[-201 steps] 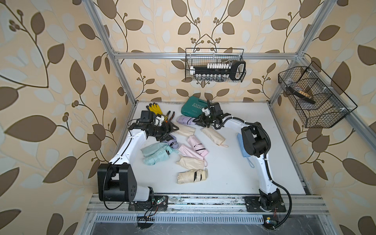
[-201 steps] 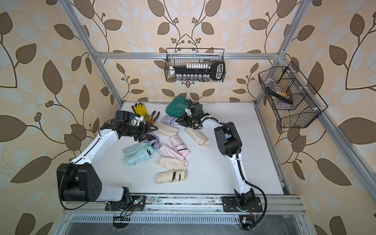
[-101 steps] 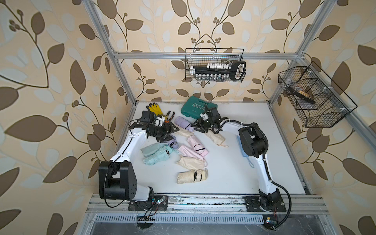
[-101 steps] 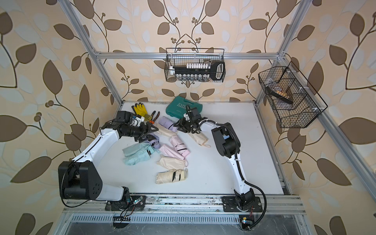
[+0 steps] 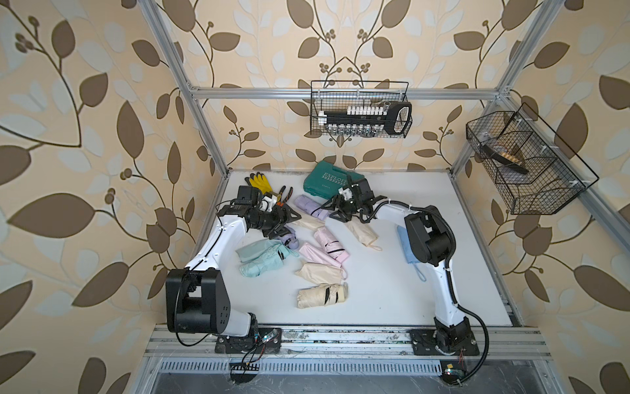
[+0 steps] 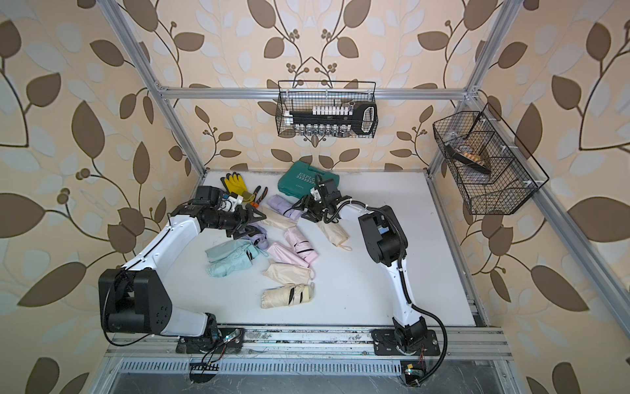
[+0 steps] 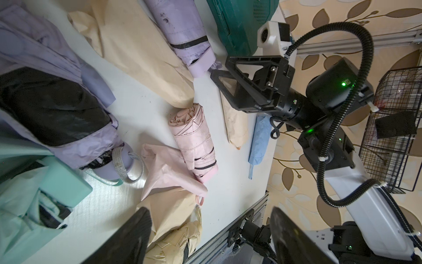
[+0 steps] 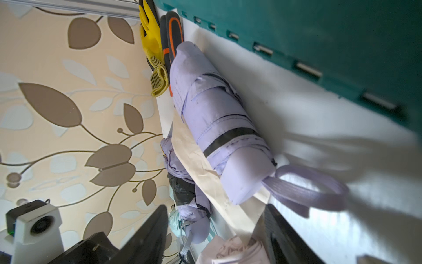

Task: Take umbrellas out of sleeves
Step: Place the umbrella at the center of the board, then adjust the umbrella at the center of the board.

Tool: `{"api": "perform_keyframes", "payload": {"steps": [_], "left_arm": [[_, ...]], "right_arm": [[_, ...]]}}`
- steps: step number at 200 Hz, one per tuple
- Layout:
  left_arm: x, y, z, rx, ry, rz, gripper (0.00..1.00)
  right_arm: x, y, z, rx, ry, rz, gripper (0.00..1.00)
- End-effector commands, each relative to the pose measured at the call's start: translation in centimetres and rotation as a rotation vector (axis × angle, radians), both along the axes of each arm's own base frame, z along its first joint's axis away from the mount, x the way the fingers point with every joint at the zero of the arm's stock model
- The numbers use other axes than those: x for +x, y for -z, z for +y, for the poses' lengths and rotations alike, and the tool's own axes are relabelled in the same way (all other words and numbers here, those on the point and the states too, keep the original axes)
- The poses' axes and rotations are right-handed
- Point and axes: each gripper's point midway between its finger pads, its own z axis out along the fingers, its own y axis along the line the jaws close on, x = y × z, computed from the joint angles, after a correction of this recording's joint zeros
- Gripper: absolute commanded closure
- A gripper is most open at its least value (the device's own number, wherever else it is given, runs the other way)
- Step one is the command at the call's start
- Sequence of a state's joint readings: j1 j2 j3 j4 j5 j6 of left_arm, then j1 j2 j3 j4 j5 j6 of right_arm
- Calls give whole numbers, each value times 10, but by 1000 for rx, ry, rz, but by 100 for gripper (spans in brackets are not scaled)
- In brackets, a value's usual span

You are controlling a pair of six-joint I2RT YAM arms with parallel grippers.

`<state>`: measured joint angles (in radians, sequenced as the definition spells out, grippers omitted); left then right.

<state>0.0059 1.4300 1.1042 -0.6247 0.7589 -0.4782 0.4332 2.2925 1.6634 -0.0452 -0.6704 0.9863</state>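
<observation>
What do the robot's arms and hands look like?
The left arm and right arm have white shells with chunky black joints. A ribbed black cable runs along the right arm. The left hand and right hand each have two black fingers with triangle cut-outs, beside a white camera block.

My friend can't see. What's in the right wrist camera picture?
A folded lilac umbrella with a black strap and wrist loop lies on the white table beside a green case. The right gripper, open and empty, faces it.

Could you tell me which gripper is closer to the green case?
Right. The right gripper hovers just in front of the green case; the left gripper is farther off, beyond the lilac umbrella.
</observation>
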Motion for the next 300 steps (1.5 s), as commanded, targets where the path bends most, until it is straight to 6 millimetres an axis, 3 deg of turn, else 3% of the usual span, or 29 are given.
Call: {"api": "perform_keyframes", "payload": {"steps": [1, 48, 105, 164, 202, 252, 279, 300], "left_arm": [[0, -7, -5, -22, 28, -30, 17], [-3, -6, -9, -42, 56, -30, 16], [-3, -7, -10, -49, 67, -35, 16], [7, 17, -16, -48, 82, 18, 16], [19, 27, -37, -25, 136, 27, 16], [29, 33, -66, 9, 223, 32, 16], [34, 38, -79, 21, 260, 25, 16], [40, 43, -88, 39, 287, 14, 9]], "right_arm": [[-5, -35, -2, 10, -31, -51, 32], [-22, -70, -10, -8, -71, -91, 32], [-78, -90, -52, -90, -62, -108, 32], [-134, -91, -110, -194, -6, -73, 32], [-160, -91, -141, -232, 38, -71, 32], [-184, -69, -165, -251, 80, -16, 32], [-191, -68, -171, -251, 89, -2, 33], [-195, -67, -172, -244, 87, 18, 33]]}}
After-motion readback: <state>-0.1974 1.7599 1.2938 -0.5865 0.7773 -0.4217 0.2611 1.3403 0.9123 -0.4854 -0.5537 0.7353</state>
